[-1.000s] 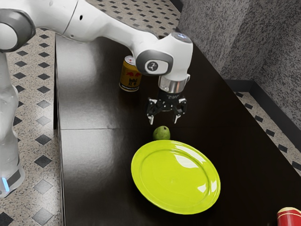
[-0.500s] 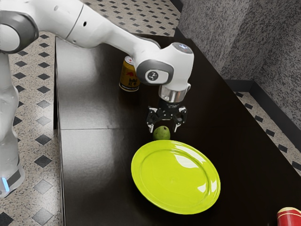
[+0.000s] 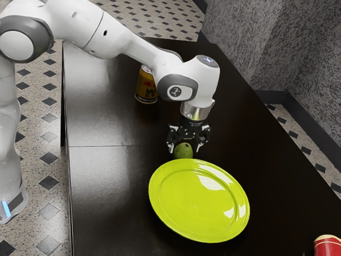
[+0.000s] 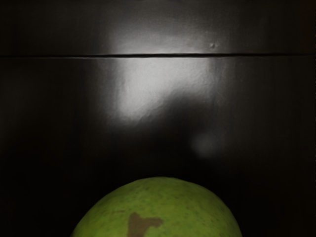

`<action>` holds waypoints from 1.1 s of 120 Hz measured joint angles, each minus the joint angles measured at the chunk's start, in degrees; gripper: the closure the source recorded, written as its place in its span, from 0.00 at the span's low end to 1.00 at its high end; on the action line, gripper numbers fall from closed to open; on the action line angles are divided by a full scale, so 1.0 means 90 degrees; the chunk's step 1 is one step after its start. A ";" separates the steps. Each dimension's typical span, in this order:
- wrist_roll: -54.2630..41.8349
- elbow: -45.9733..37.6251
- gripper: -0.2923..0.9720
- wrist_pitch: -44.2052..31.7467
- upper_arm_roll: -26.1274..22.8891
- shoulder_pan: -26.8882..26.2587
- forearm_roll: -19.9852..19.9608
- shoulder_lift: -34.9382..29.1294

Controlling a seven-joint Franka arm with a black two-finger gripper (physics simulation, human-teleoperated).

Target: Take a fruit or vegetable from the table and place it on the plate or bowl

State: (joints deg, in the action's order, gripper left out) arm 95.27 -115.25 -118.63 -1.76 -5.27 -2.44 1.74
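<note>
One green pear point(image 3: 184, 151), one lime-green plate point(image 3: 198, 200), one yellow can point(image 3: 146, 85), one red container point(image 3: 329, 246)

Glossy plate point(image 3: 213, 208), polished dark table point(image 3: 106, 176)

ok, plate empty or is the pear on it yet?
Empty. The green plate is bare; the pear sits on the table beside its rim, under the gripper.

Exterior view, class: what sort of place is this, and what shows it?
Likely a simulated indoor room, perhaps a dining corner: a dark table, a diamond-tiled floor and speckled grey walls.
</note>
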 joint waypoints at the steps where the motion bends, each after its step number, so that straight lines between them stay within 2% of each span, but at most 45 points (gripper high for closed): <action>1: 0.0000 0.0000 0.23 -0.0002 0.0000 0.0002 0.0000 0.0001; 132: 0.0023 0.0009 0.23 -0.0272 -0.0019 -0.0068 -0.0010 0.0201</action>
State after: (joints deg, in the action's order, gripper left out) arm 95.49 -115.17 -121.08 -1.93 -5.89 -2.53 3.55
